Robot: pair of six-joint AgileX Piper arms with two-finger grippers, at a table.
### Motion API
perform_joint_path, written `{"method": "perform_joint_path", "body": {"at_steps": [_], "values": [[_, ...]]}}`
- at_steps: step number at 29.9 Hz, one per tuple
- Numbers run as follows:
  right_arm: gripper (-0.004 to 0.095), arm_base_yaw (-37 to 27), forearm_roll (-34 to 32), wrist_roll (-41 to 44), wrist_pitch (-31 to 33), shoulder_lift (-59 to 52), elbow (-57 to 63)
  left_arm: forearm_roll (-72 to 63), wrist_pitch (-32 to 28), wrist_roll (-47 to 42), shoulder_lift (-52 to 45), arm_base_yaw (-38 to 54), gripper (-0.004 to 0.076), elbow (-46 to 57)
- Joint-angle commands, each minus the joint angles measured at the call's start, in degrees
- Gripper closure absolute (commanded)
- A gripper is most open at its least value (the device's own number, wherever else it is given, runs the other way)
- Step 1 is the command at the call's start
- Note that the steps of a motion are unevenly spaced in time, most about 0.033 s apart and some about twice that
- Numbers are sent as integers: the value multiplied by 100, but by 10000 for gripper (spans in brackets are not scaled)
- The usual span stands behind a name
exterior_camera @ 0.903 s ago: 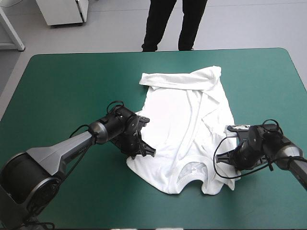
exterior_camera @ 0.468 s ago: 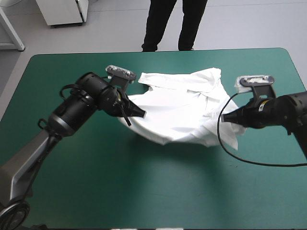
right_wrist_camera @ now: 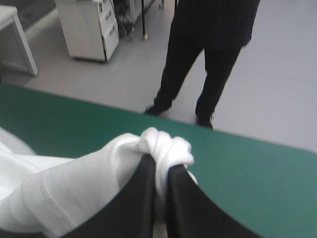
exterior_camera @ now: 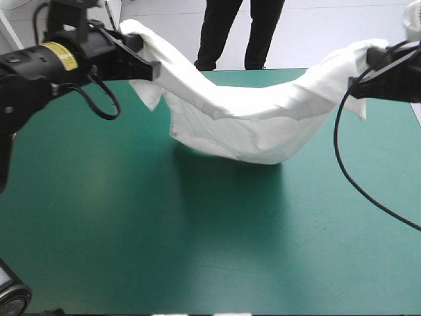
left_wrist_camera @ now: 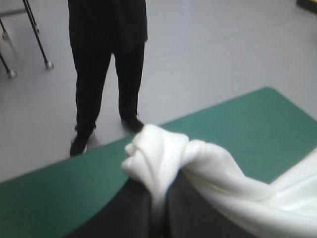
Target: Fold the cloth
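Note:
The white T-shirt (exterior_camera: pixel 250 115) hangs stretched between both raised arms, sagging in the middle over the far half of the teal-green table (exterior_camera: pixel 131 230). My left gripper (exterior_camera: pixel 148 66) holds one end high at the far left. My right gripper (exterior_camera: pixel 360 82) holds the other end high at the far right. In the left wrist view the black fingers (left_wrist_camera: pixel 133 208) are all but shut, with a bunched fold of T-shirt (left_wrist_camera: pixel 163 153) squeezed between them. Seen from the right wrist, the fingers (right_wrist_camera: pixel 143 198) pinch a similar wad of T-shirt (right_wrist_camera: pixel 163 146).
The table's far edge (right_wrist_camera: pixel 237 136) lies just beyond both grippers. Bare teal-green cover spreads below the hanging T-shirt toward the near edge.
Both arms have lifted from table level and moved apart toward the far corners, pulling the T-shirt off the table until it hangs stretched between them.

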Motion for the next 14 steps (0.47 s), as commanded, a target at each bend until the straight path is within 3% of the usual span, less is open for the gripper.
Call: {"method": "perform_joint_path", "body": {"at_steps": [1, 8, 14], "values": [[921, -2, 84, -123, -384, 154, -1134, -12, -111, 350, -204, -17, 746, -795], [920, -2, 762, -274, -660, 530, -3120, -1350, -1334, 933, -204, -17, 746, -1773], [918, -2, 1068, -297, -1341, 489, -3834, -2504, -2458, 1407, -241, -17, 746, -2298]]}}
